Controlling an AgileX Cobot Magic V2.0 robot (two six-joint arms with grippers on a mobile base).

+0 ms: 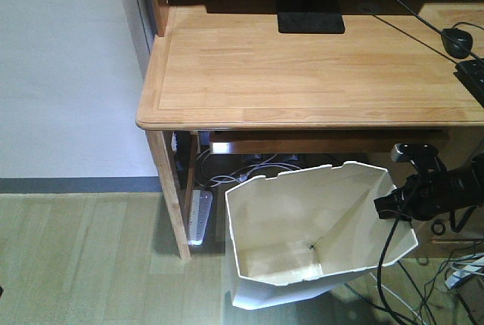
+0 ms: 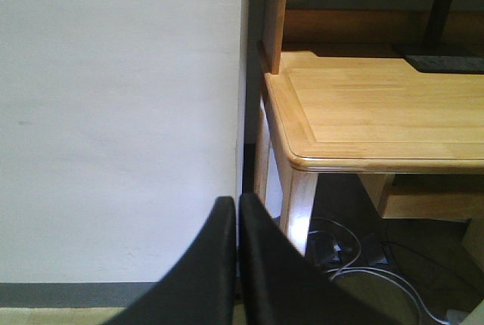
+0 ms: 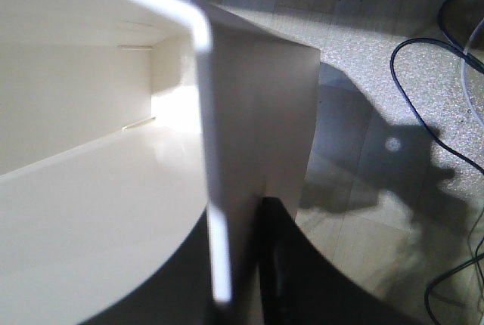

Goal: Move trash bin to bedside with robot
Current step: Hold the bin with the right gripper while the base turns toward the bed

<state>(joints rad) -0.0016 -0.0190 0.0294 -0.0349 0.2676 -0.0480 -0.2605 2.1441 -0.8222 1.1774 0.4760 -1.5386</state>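
The white trash bin [image 1: 310, 227] hangs tilted above the floor in front of the wooden desk, its cream inside facing me. My right gripper [image 1: 395, 205] is shut on the bin's right rim; in the right wrist view [image 3: 238, 264] one finger sits inside the wall [image 3: 249, 113] and one outside. My left gripper [image 2: 236, 212] is shut and empty, pointing at the white wall beside the desk leg. The bed is out of view.
A light wooden desk [image 1: 318, 68] with a monitor base [image 1: 310, 15], a mouse [image 1: 456, 41] and a keyboard corner. A power strip [image 1: 200, 215] and cables [image 1: 249, 166] lie under it. A white wall [image 1: 68, 60] is at left. Loose cables [image 3: 431, 106] lie on the floor at right.
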